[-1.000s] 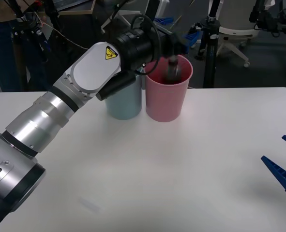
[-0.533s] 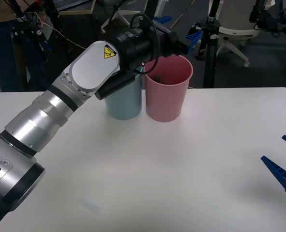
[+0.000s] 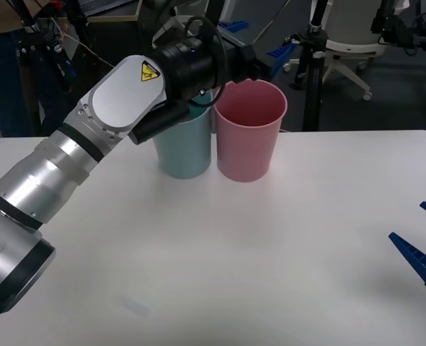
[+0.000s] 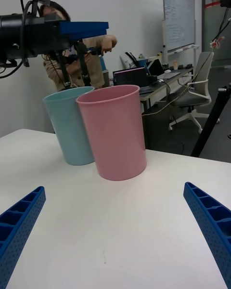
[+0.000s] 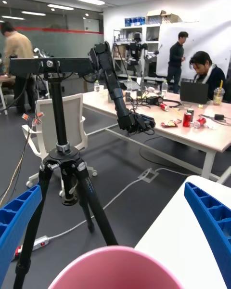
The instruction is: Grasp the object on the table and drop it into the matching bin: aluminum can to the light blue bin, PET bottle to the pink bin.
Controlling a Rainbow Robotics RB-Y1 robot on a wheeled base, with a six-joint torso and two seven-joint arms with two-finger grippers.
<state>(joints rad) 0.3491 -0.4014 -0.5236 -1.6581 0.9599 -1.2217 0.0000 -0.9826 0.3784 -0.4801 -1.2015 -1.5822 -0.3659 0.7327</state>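
Note:
The pink bin [image 3: 247,140] stands upright at the far middle of the white table [image 3: 234,252], touching the light blue bin [image 3: 185,148] on its left. My left gripper [image 3: 254,43] hovers open just above and behind the pink bin's rim [image 5: 115,269], nothing between its blue fingers [image 5: 211,221]. The PET bottle is hidden from view. In the right wrist view, the pink bin [image 4: 118,135] and light blue bin [image 4: 70,125] stand ahead of my right gripper [image 4: 114,189], which hovers open well above the table near the table's right edge [image 3: 409,222].
A black tripod [image 3: 313,65] and an office chair [image 3: 346,43] stand on the floor just beyond the table's far edge. My left arm [image 3: 90,144] stretches across the table's left half. Wide bare tabletop lies between the bins and my right gripper.
One second ago the bottle stood in the pink bin's mouth under my left gripper; it sank inside and is now out of sight. My left arm has shifted slightly left.

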